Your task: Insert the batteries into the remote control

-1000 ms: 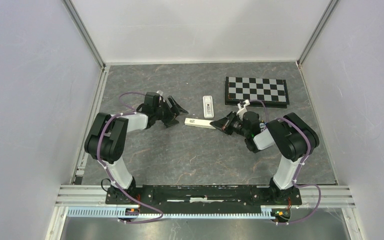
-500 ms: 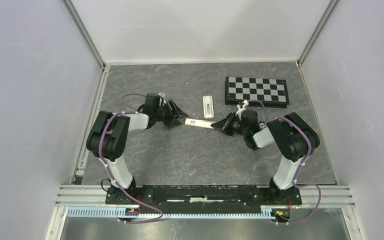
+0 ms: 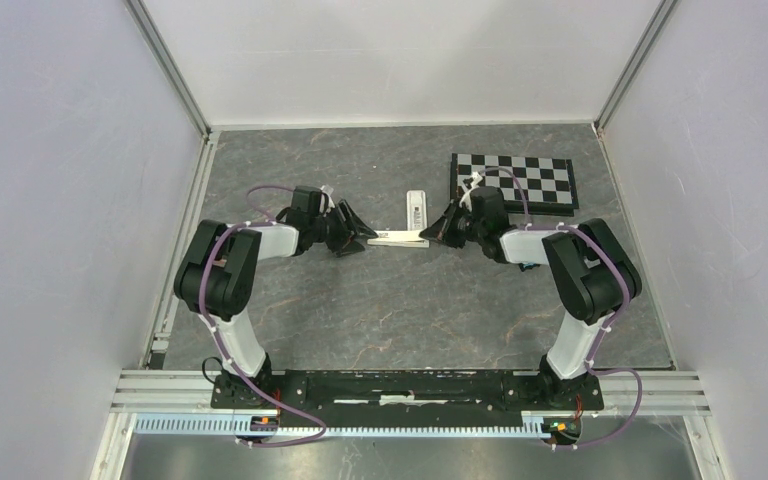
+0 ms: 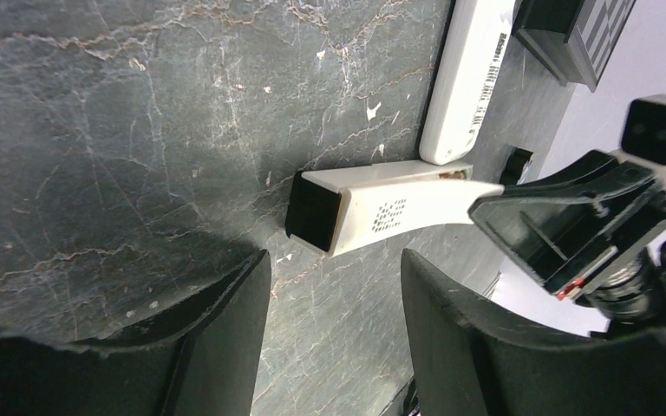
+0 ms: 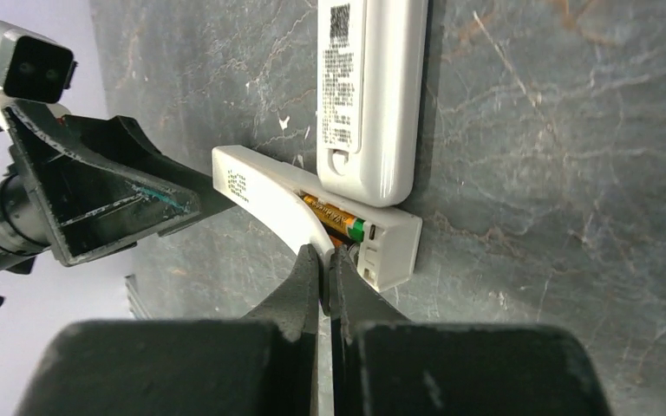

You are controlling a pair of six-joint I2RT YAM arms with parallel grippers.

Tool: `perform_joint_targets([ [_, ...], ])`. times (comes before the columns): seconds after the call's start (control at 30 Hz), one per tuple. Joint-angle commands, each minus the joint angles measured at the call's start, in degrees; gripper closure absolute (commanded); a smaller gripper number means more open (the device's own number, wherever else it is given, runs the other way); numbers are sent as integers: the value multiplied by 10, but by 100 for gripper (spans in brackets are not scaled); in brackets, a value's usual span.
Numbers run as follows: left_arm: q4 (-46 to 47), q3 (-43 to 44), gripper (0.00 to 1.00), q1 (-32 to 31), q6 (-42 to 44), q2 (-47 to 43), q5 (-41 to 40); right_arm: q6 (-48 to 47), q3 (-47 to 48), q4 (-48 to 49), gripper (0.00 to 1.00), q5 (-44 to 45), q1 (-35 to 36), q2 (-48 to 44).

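Observation:
The white remote control (image 3: 415,208) lies flat with its labelled back up, also in the left wrist view (image 4: 468,87) and right wrist view (image 5: 373,87). A longer white bar (image 3: 395,239) stands on its long edge against the remote's near end. An orange battery with a green end (image 5: 334,221) lies in the bar's open recess. No red-and-blue cell shows. My right gripper (image 3: 430,233) (image 5: 325,256) is shut on the bar's thin side wall (image 5: 260,186). My left gripper (image 3: 360,232) (image 4: 334,260) is open, just short of the bar's dark left end (image 4: 312,212).
A folded chessboard (image 3: 513,182) lies at the back right, just beyond the right wrist. Aluminium rails edge the table on the left, the right and the near side.
My right gripper has moved away from me and leftward, swinging the bar's right end up against the remote. My left gripper has edged right toward the bar's other end.

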Motion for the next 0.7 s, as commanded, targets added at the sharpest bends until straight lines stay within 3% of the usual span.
perform_joint_targets([
  [0.0,-17,18,37,0,34,8,-2,-107,49,-173,100,76,-10,1],
  [0.67,-58,71,36,-5,66,34,-45,-175,91,-231,100,96,-16,27],
])
